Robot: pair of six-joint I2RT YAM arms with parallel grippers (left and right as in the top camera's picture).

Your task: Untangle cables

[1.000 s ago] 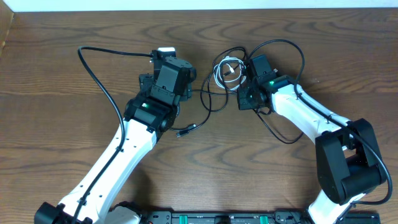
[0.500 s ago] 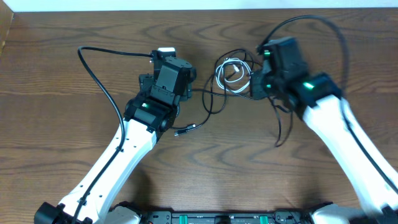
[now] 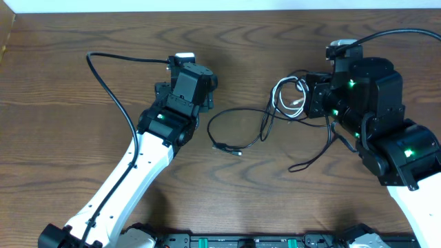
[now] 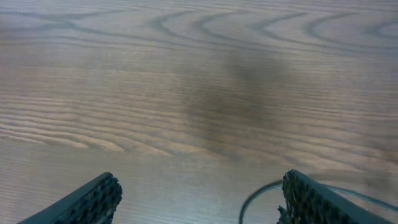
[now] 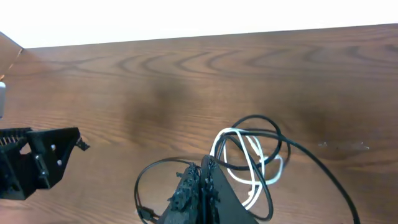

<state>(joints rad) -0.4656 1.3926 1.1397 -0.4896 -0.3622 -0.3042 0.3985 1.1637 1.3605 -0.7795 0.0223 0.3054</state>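
Observation:
The white cable lies in loops tangled with the thin black cable, right of the table's middle. The black cable runs left in a wide loop to its small plug. My right gripper is shut on the black cable at the tangle. In the right wrist view its jaws are closed, with the black loop to the left and the white loops to the right. My left gripper is open over bare wood. Its jaws hold nothing, and a bit of black cable curves beside the right finger.
A thick black robot wire arcs left of the left arm. Another rises from the right arm, and a loop of the thin black cable lies on the wood below the right gripper. The table's far edge runs along the top.
My right gripper has moved right and closer to the camera, dragging the tangle with it. The black cable's loop and plug slid right, away from the left gripper. The left arm stayed still.

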